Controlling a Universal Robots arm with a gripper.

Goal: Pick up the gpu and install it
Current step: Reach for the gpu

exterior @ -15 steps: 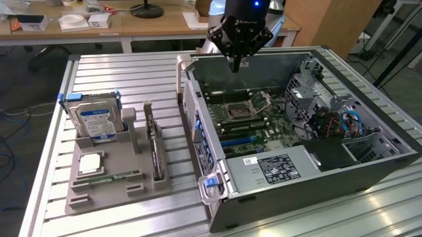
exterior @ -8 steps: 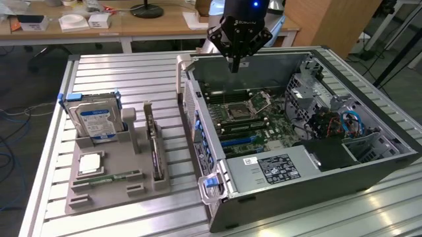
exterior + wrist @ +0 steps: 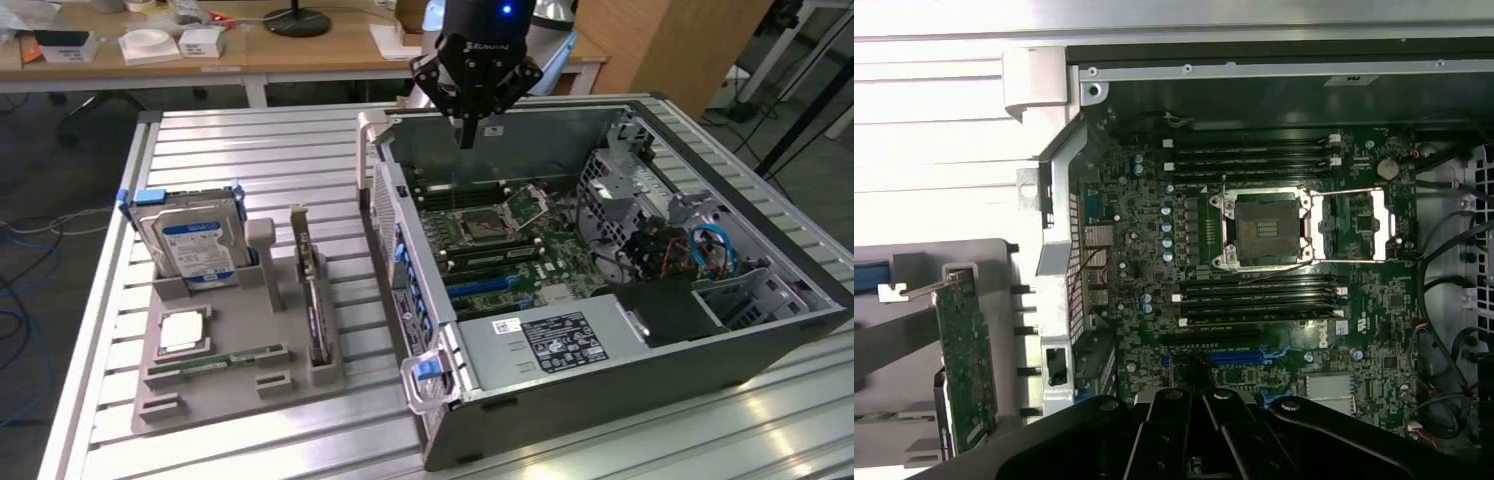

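Observation:
The gpu (image 3: 315, 310) stands on edge in a slot of the grey holder (image 3: 227, 385), on the exterior view's left; its silver bracket (image 3: 300, 225) points away from the camera. The wrist view shows the gpu (image 3: 966, 365) as a greenish card with its bracket (image 3: 899, 292) at one end. My gripper (image 3: 465, 135) hangs shut above the open computer case (image 3: 534, 370), well away from the gpu, with nothing between its fingers. In the wrist view the gripper (image 3: 1199, 400) is over the motherboard (image 3: 1144, 250), near the blue card slot (image 3: 1229, 355).
The holder also carries a hard drive (image 3: 196, 245) with a blue-white label, a processor chip (image 3: 183, 335) and a green memory stick (image 3: 214, 360). Inside the case are an open processor socket (image 3: 481, 228), cables (image 3: 701, 250) and a power supply (image 3: 561, 340). Desks stand behind.

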